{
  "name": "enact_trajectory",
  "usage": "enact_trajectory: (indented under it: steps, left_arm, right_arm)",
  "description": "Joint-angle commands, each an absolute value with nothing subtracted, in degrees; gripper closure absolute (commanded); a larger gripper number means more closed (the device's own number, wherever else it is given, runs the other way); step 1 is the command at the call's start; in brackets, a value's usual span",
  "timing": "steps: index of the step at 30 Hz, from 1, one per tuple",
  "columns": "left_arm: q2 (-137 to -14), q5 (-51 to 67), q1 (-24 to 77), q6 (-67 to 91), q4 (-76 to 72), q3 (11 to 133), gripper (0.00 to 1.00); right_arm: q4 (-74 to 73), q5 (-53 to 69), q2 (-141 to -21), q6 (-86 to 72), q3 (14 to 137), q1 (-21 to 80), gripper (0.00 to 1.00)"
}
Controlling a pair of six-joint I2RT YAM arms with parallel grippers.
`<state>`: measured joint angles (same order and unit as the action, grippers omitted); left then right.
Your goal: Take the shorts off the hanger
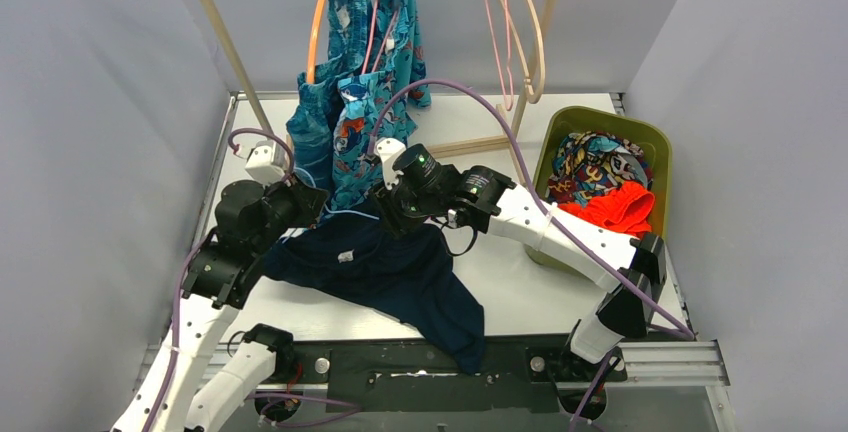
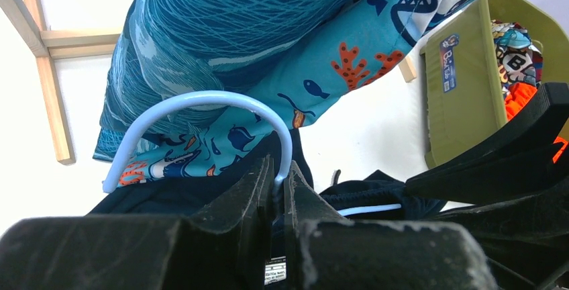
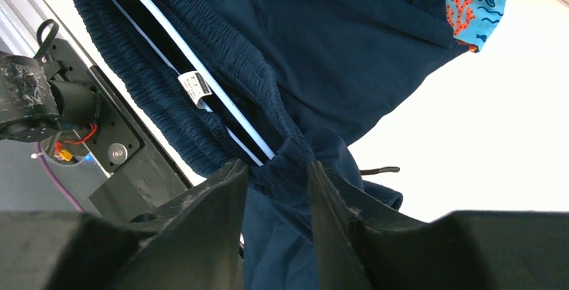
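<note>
Foreground: left end effector (image 2: 278,169) clamped tight on the curved hook of the pale-blue hanger (image 2: 201,99); right end effector (image 3: 276,169) closing on the gathered elastic waistband of the navy shorts (image 3: 349,55), draped lower centre across the white table (image 1: 520,282); printed teal shorts (image 1: 350,142) hang behind, upper centre.

Soft, even light fills the top view: the white tabletop (image 1: 515,287) is bright, with only a faint shade under the plain navy fabric shorts (image 1: 400,272). In both wrist views that table burns out to flat white. The black fingers (image 2: 235,216) nearest each lens look dark, grainy and probably out of focus, while the pale blue plastic hanger (image 2: 201,97) stays sharp.
</note>
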<state>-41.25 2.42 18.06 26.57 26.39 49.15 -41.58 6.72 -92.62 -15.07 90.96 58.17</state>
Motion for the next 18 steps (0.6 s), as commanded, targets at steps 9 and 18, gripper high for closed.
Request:
enact_trajectory:
  steps: [9, 18]
  left_arm:
    - [-39.43, 0.88, 18.22, 27.99, 22.33, 50.16, 1.0]
    - [-37.36, -8.53, 18.11, 29.91, 26.45, 50.9, 1.0]
  right_arm:
    - [-41.5, 2.03, -90.68, -14.7, 91.11, 58.53, 0.92]
    - [-38.31, -9.57, -79.95, -17.79, 82.1, 54.43, 1.0]
